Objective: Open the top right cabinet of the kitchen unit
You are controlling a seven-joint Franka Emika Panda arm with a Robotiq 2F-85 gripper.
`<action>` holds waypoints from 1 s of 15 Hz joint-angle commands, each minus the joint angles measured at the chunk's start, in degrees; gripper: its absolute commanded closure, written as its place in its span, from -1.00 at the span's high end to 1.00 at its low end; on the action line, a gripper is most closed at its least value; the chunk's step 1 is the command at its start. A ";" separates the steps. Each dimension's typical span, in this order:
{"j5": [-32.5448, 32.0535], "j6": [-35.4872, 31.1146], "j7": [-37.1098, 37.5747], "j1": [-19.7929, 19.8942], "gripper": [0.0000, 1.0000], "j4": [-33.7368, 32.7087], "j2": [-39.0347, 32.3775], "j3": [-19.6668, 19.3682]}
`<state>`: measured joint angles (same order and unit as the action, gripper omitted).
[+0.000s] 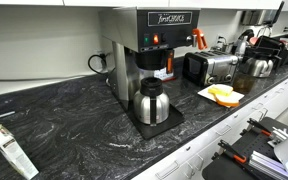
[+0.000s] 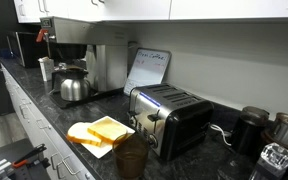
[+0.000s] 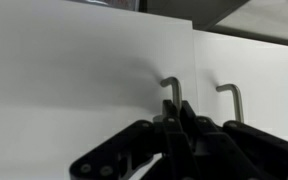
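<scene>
The kitchen unit has a black marbled countertop (image 1: pixel 74 115) with white drawer fronts (image 2: pixel 29 120) below it. Pale upper cabinets (image 2: pixel 134 8) run along the top. In the wrist view I face a white cabinet door (image 3: pixel 74 70) close up. It has a metal bar handle (image 3: pixel 172 90). A second handle (image 3: pixel 231 95) sits on the neighbouring door to the right. My gripper (image 3: pixel 176 122) is shut on the lower part of the left handle. The gripper does not show in either exterior view.
On the countertop stand a coffee maker (image 1: pixel 149 60) with a steel carafe (image 1: pixel 150 103), a toaster (image 2: pixel 169 118) and yellow slices on a plate (image 2: pixel 102 132). A brown cup (image 2: pixel 130 158), a kettle (image 1: pixel 259 67) and a microwave (image 2: pixel 24 47) are there too.
</scene>
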<state>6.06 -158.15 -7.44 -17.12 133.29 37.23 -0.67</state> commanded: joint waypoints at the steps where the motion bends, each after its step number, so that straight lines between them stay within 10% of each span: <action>1: 3.74 -1.80 -3.10 -4.71 -0.95 1.51 2.44 -1.96; 15: 0.93 5.23 -0.76 -0.69 -0.95 7.15 13.10 0.26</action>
<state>6.78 -155.19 -9.87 -19.22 139.74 47.14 -2.23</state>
